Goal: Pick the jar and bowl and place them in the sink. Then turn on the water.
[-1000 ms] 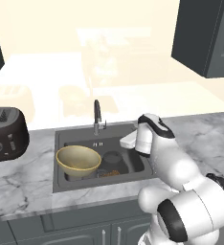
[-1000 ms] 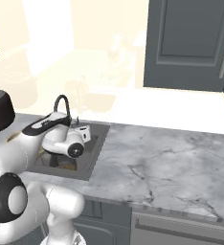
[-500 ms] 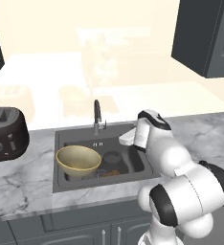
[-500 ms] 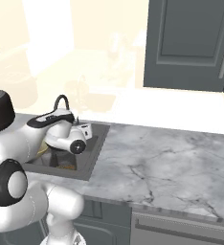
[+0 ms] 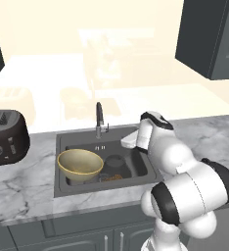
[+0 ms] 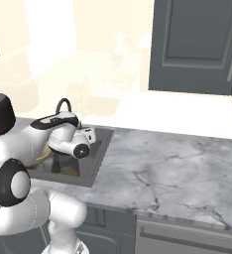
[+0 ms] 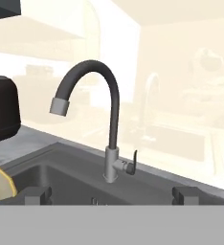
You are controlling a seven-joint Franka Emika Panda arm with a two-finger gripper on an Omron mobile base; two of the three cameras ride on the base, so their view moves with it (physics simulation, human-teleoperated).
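The gripper (image 7: 109,195) hangs over the right part of the sink (image 5: 62,142) with its jaws wide apart and nothing between them, its two dark fingertips (image 7: 35,194) showing low in the hand view. Since a second ago the arm has raised its elbow, while the hand itself has hardly shifted above the basin. Below and to the left of the jaws the bowl (image 5: 80,163) sits in the sink, upright, its yellowish rim just creeping into the hand view's lower left corner; it lies where it did a second ago. Beneath the jaws, on the sink floor beside the bowl, I can see the brown granules of the jar (image 5: 114,177), though its glass is hard to make out. Straight ahead of the jaws, at the back edge, stands the tap (image 7: 106,119), its lever (image 7: 132,164) on the right of its base. No blue water falls from the spout. Further off to the left is the black toaster (image 5: 6,139).
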